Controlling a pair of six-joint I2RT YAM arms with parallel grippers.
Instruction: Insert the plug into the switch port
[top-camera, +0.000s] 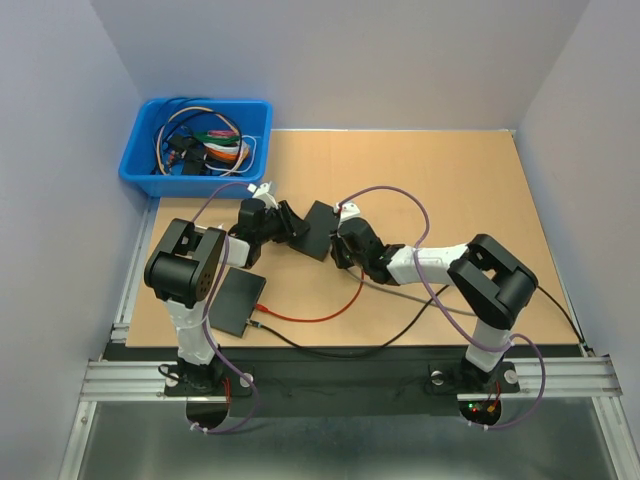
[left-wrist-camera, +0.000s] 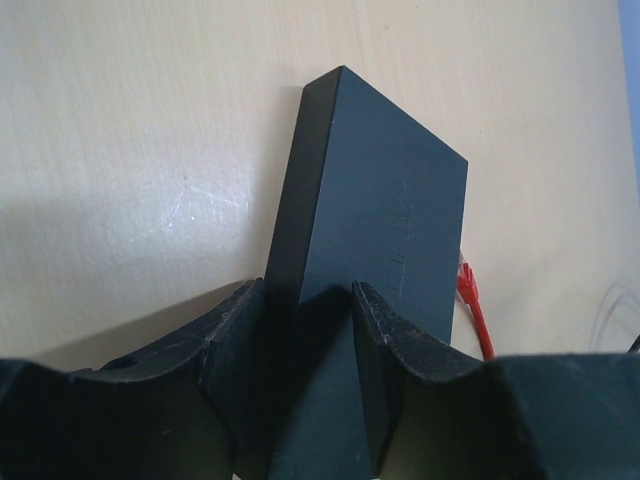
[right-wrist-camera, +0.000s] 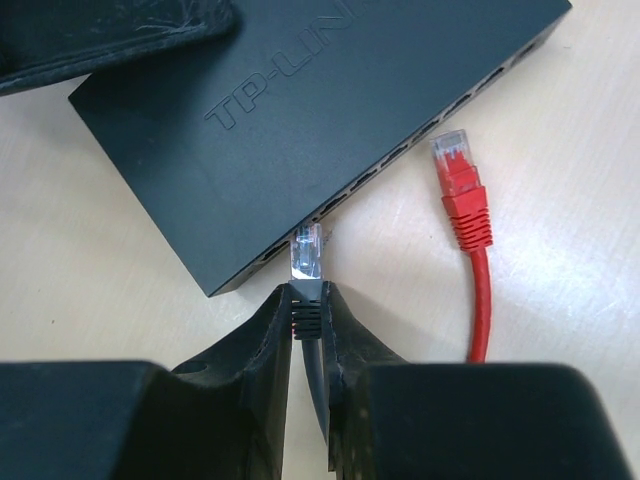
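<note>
A black network switch (top-camera: 312, 230) lies mid-table; it also shows in the left wrist view (left-wrist-camera: 370, 230) and the right wrist view (right-wrist-camera: 300, 110), its row of ports facing my right gripper. My left gripper (left-wrist-camera: 305, 300) is part open around the switch's edge. My right gripper (right-wrist-camera: 308, 300) is shut on the grey boot of a grey cable; its clear plug (right-wrist-camera: 306, 252) points at the port row, its tip right at the switch's front edge near the left end. A loose red cable's plug (right-wrist-camera: 460, 190) lies beside it on the table.
A second black box (top-camera: 232, 300) lies at the near left with the red cable (top-camera: 315, 315) running from it. A blue bin (top-camera: 197, 145) of cables stands at the back left. A black cable (top-camera: 400, 335) trails over the table's front.
</note>
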